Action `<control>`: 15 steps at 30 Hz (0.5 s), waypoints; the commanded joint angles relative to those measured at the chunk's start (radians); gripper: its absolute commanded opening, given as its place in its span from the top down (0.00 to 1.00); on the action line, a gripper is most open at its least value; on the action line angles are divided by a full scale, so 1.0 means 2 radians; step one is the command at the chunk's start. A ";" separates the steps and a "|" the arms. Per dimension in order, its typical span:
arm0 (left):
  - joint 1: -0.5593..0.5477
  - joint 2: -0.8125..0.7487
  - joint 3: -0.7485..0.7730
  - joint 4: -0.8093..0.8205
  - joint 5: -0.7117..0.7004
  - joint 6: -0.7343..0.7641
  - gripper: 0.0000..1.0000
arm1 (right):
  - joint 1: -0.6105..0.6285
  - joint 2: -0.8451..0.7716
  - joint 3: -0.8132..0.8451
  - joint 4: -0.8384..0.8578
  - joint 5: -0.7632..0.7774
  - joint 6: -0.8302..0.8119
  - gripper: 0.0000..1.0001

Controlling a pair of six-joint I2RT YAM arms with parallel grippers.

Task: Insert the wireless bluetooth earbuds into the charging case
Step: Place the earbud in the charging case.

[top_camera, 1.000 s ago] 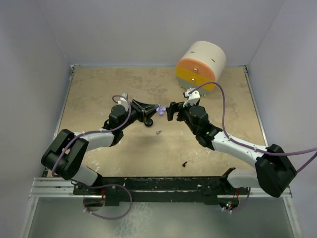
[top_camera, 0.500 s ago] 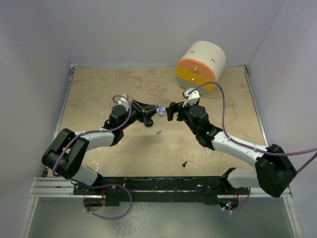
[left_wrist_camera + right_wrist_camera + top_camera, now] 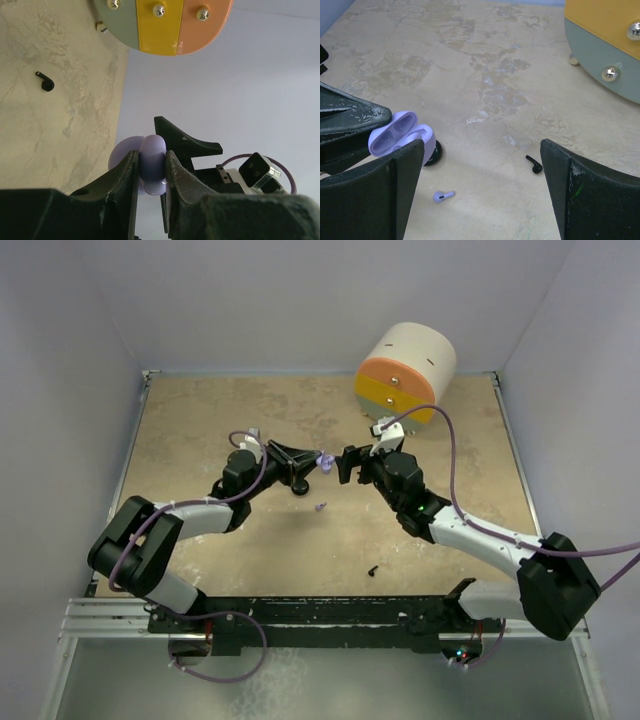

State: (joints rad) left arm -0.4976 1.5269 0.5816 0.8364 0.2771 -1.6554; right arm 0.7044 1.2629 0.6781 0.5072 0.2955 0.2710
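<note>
**Top view.** The left gripper (image 3: 316,460) is clamped on the lilac case (image 3: 324,461) and holds it above the table (image 3: 200,420). The right gripper (image 3: 345,466) sits just right of the case, facing it. How far it is open is hard to judge from here. The left arm comes up from the lower left with a bent elbow, its forearm pointing right at the case. The right arm stretches in from the lower right. The lilac earbud (image 3: 320,507) lies on the table near the case, on the side toward the bases. The black earbud (image 3: 372,569) lies further that way and to the right. A black puck (image 3: 298,487) sits just left of and below the case. A drum (image 3: 405,372) stands beyond the case to the right, at the far edge. Beyond the left arm the tabletop is bare out to the rim.

**Left wrist.** Both fingers (image 3: 127,170) press the case (image 3: 152,162), which fills the gap between them. A right finger (image 3: 185,142) stands just behind the case. The black earbud (image 3: 45,81) lies well apart from it.

**Right wrist.** The right jaws are spread wide and hold nothing. The case (image 3: 400,134) is open with two wells showing, just beyond the left-hand finger (image 3: 375,195). Whether they touch I cannot tell. The lilac earbud (image 3: 443,196) lies below the case, and the black one (image 3: 534,164) lies to its right.
</note>
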 commanded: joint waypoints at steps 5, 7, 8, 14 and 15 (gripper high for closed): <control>0.002 0.003 0.023 0.024 0.002 0.012 1.00 | -0.001 -0.016 -0.001 0.022 -0.006 -0.006 0.00; 0.003 0.004 0.022 0.024 0.002 0.012 1.00 | -0.001 -0.015 0.000 0.022 -0.006 -0.006 0.00; 0.002 0.003 0.023 0.024 0.002 0.013 1.00 | -0.001 -0.014 0.001 0.022 -0.008 -0.007 0.00; 0.002 0.005 0.025 0.024 0.002 0.013 1.00 | -0.001 -0.014 0.001 0.033 -0.028 -0.015 0.00; 0.003 0.006 0.026 0.024 0.002 0.013 1.00 | 0.000 -0.014 0.000 0.033 -0.031 -0.017 0.00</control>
State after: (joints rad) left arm -0.4976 1.5295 0.5865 0.8368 0.2771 -1.6558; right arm 0.7025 1.2606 0.6781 0.5140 0.2867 0.2577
